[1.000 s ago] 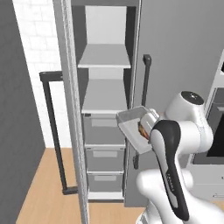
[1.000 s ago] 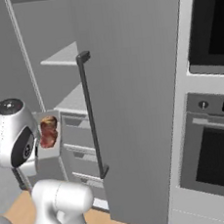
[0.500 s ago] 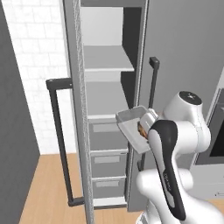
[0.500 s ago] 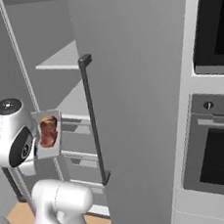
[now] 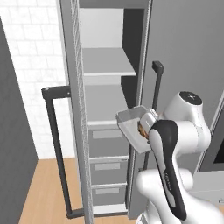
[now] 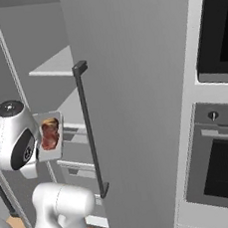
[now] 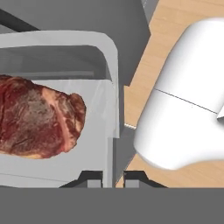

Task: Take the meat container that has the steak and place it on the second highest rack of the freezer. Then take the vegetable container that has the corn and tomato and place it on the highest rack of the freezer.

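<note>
Hand view is showing the gripper pinching narrow on the near rim of the tray, with the steak lying inside it. From the left base view, the tray is hanging in front of the open freezer, about level with the lower shelf and just right of the opening. To do this well, I'd say the arm should be keeping the tray level, lifting it slightly clear of the shelf edge, then pushing it straight in, minding the door post on the left. The arm is standing folded upright, elbow high, wrist turned toward the freezer.
</note>
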Robot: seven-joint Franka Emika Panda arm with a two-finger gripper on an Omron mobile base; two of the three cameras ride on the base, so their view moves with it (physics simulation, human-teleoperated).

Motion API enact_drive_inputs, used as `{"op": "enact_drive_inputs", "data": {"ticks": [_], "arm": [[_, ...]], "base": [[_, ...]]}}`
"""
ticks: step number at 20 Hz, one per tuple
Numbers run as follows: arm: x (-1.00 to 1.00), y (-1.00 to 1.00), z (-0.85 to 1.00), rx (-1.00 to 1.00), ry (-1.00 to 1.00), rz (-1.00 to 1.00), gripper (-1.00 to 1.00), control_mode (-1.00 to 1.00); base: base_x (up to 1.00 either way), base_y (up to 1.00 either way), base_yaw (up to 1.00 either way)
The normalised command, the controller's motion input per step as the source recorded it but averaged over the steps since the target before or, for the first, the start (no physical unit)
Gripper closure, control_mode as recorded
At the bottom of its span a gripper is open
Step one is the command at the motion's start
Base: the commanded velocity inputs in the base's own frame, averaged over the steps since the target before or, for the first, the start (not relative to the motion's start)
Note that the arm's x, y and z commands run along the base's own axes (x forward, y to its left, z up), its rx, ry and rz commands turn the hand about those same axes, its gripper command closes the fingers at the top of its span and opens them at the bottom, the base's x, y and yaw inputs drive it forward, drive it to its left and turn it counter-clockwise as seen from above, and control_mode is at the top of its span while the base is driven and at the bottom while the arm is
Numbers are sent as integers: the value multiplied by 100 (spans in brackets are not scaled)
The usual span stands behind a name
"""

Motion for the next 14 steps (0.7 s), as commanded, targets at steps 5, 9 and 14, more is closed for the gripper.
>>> {"op": "enact_drive_inputs", "data": {"ticks": [5,9,14], "arm": [[0,0,0,0,0,0,100,100],[0,0,0,0,0,0,100,100],[0,0,0,0,0,0,100,100]], "base": [[30,4,1],[63,1,6],[34,7,9]]}}
